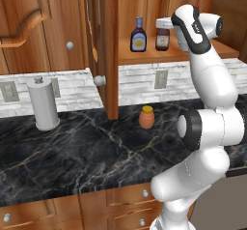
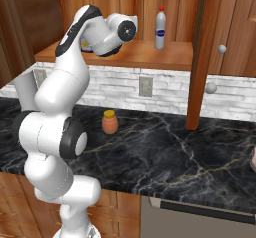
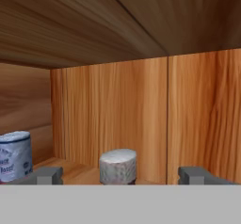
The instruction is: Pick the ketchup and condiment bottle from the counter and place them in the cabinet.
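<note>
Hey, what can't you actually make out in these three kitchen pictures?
- Gripper: in both base views the arm's own wrist hides the fingers; the hand view shows wide-apart tips, ketchup cap between, contact unclear.
- Ketchup: top covered by the arm in the left base view; body cut off by the bottom in the hand view.
- Condiment bottle: mostly behind the arm in the right base view.
- Labels: too small to read.

ketchup (image 3: pixel 117 165) cap btwn open fingertips (image 3: pixel 47 175), cabinet (image 3: pixel 141 115) back wall

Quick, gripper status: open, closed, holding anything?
Gripper: open, holding nothing, fingertips either side of the ketchup cap inside the cabinet.
</note>
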